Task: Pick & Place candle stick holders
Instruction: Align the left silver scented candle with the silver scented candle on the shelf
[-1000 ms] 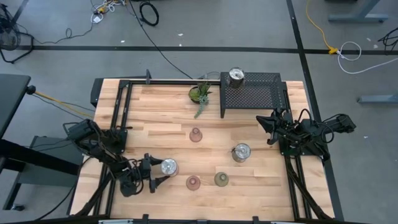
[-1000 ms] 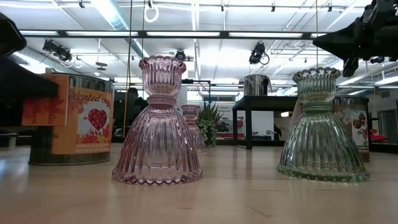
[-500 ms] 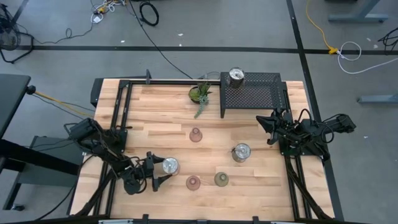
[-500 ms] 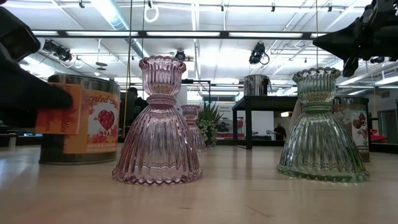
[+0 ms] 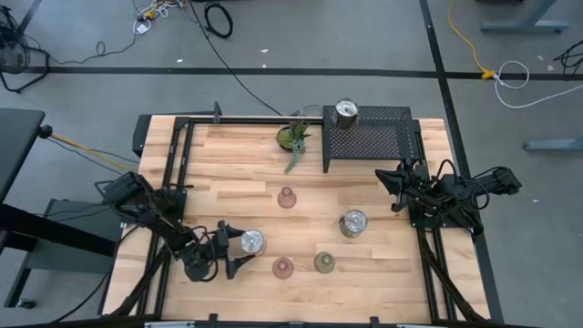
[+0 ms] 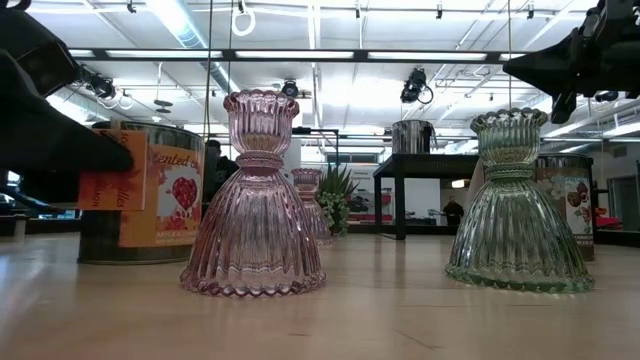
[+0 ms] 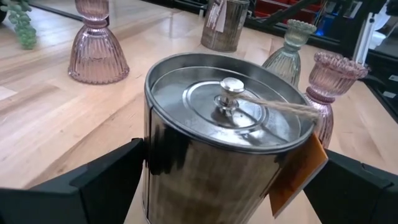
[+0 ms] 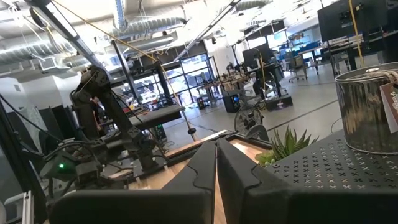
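Two fingers of the left pincer (image 5: 228, 251) stand wide apart either side of a silver tin (image 5: 250, 242) at the near left of the counter (image 5: 228, 164); whether the pads touch its wall I cannot tell. The tin stands upright, lid up, long axis vertical. Its orange paper tag (image 6: 150, 195) shows a red heart and letters reading "ented"; the rest is unreadable. In the left wrist view a string (image 7: 273, 106) runs from the lid knob (image 7: 231, 87) to the tag, which hangs down the side.

Just beside the tin stands a pink glass holder (image 5: 283, 267), then a green glass holder (image 5: 324, 262), both upright with flared bases down and cups up. A second pink holder (image 5: 286, 197) stands upright near the middle of the counter. A second silver tin (image 5: 353, 222) stands right of centre, also with a printed tag, not readable. A third silver tin (image 5: 346, 112) sits on top of the black mesh rack (image 5: 373, 137) at the far edge, with a small potted plant (image 5: 293, 138) beside the rack.

The right pincer (image 5: 390, 187) hangs above the counter's right side with fingers pressed together, holding nothing.
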You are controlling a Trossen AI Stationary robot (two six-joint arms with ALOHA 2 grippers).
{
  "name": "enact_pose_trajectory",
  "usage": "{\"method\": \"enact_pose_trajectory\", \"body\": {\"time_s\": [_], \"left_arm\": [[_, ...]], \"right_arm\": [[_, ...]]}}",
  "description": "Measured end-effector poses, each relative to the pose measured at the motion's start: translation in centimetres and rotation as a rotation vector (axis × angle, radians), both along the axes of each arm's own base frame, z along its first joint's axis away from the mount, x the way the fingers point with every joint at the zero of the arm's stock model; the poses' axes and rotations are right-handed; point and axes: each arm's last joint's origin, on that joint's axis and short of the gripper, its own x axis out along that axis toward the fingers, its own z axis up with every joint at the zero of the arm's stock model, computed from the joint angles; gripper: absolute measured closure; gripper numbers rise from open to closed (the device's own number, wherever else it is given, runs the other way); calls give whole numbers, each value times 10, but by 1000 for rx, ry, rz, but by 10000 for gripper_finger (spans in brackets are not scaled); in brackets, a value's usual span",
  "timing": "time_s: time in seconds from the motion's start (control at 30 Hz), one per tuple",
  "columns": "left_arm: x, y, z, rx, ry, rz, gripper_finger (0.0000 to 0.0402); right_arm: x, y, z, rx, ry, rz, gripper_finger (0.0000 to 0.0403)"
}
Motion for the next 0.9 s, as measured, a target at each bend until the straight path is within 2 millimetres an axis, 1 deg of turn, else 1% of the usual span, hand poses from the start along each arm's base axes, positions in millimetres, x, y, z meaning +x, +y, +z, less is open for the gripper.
{"method": "enact_pose_trajectory", "body": {"time_s": [0.37, 0.6, 0.67, 0.77, 0.9], "left_arm": [[10, 7, 2, -22, 8, -6, 2], [13, 8, 2, 6, 18, -27, 8], [13, 8, 2, 13, 22, -35, 20], [13, 7, 3, 8, 24, -45, 48], [13, 8, 2, 21, 29, -47, 106]], "right_arm": [[0, 0, 0, 0, 0, 0, 385], [0, 0, 0, 0, 0, 0, 385], [0, 0, 0, 0, 0, 0, 385], [0, 0, 0, 0, 0, 0, 385], [0, 0, 0, 0, 0, 0, 385]]}}
